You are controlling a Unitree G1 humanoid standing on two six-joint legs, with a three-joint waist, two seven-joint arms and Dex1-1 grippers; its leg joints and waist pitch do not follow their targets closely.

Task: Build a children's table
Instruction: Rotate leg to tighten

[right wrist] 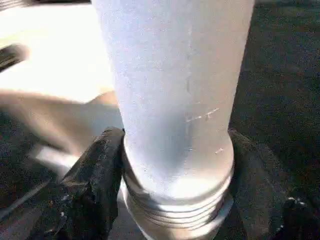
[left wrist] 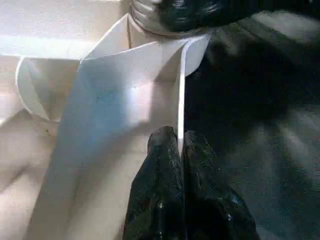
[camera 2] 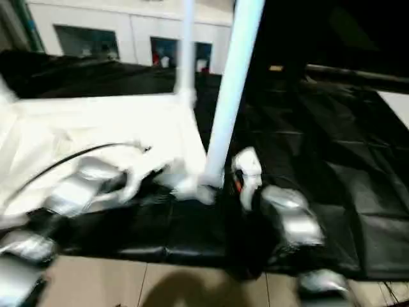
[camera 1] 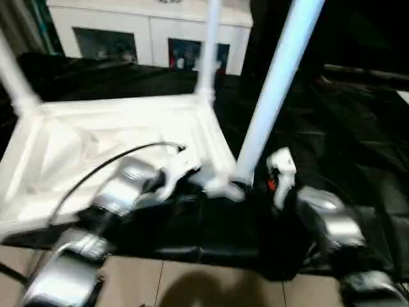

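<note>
The small white plastic children's table (camera 1: 121, 147) is lying upside down on the black-covered work table (camera 1: 345, 128). Its ribbed wall is being pinched by the left gripper (left wrist: 180, 150); a long tapered white tube leg (camera 1: 275, 89) is being clasped at its threaded base by the right gripper (right wrist: 175, 165). Light, stiff, slippery plastic is judged likely. A white glass-doored cabinet (camera 1: 147, 25) is standing behind.

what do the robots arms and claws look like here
Both forearms are shiny silver, rounded segments. A thin black cable loops over the left forearm. The right arm carries a white wrist piece with a small red mark. Each claw has two glossy black fingers.
</note>
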